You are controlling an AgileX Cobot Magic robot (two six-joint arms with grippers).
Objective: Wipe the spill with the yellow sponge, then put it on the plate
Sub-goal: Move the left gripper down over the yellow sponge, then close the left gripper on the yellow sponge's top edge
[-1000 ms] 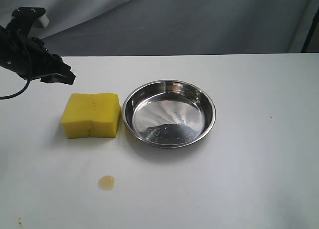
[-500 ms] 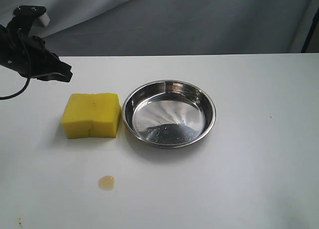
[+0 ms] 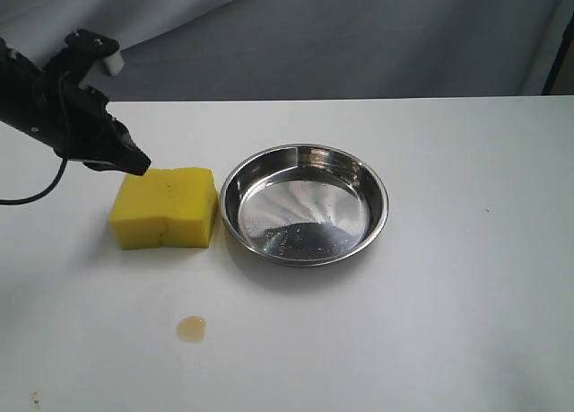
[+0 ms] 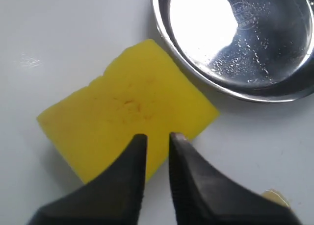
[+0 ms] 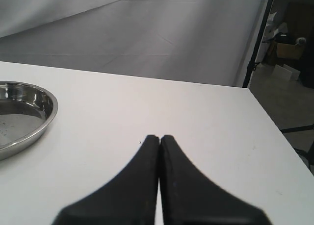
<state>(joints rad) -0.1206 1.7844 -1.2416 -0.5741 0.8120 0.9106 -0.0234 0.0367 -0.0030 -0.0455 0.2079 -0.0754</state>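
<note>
The yellow sponge (image 3: 166,207) lies flat on the white table, just left of the plate (image 3: 384,216), a round steel dish that holds nothing. The spill (image 3: 191,328), a small amber puddle, sits on the table nearer the front, apart from the sponge. My left gripper (image 3: 139,165) hangs over the sponge's far left corner. In the left wrist view its tips (image 4: 158,136) stand a narrow gap apart over the sponge (image 4: 122,112), with nothing between them, beside the plate (image 4: 274,85). My right gripper (image 5: 159,137) is shut and empty, off to the side of the plate (image 5: 49,110).
A grey cloth backdrop (image 3: 359,35) hangs behind the table's far edge. A dark stand (image 5: 257,38) and boxes are past the table's right edge. A tiny amber speck (image 3: 36,397) lies near the front left corner.
The left arm has swung right and down from the far left, bringing its gripper over the sponge's far left corner. Sponge, plate and spill have not moved.
</note>
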